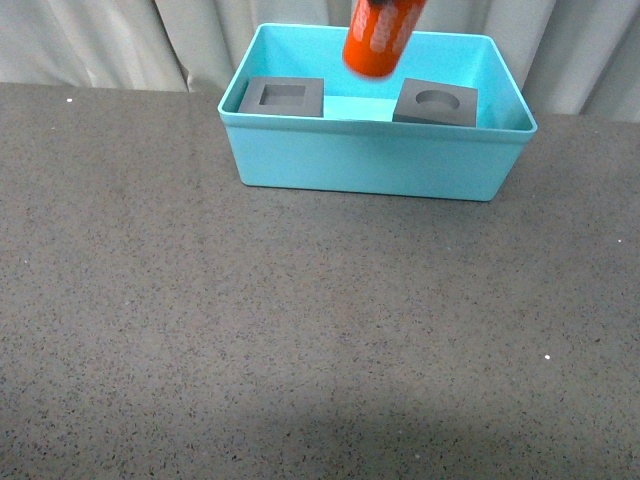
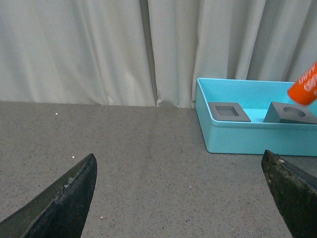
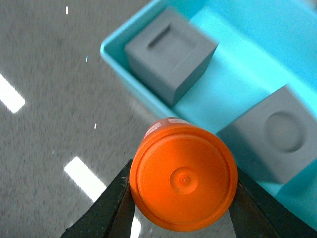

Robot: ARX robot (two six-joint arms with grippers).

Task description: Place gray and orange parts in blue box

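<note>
The blue box (image 1: 370, 160) stands at the far middle of the table. Inside it sit two gray cubes: one with a square recess (image 1: 283, 97) on the left, one with a round recess (image 1: 436, 103) on the right. The orange cylinder (image 1: 380, 38) hangs tilted above the box, between the cubes. My right gripper (image 3: 182, 198) is shut on the orange cylinder (image 3: 183, 179), its black fingers pressing both sides; the box (image 3: 116, 59) and both cubes lie below. My left gripper (image 2: 178, 198) is open over bare table, left of the box (image 2: 247, 136).
A dark speckled tabletop (image 1: 300, 330) stretches in front of the box. Pale curtains (image 2: 99, 49) hang behind the table's far edge.
</note>
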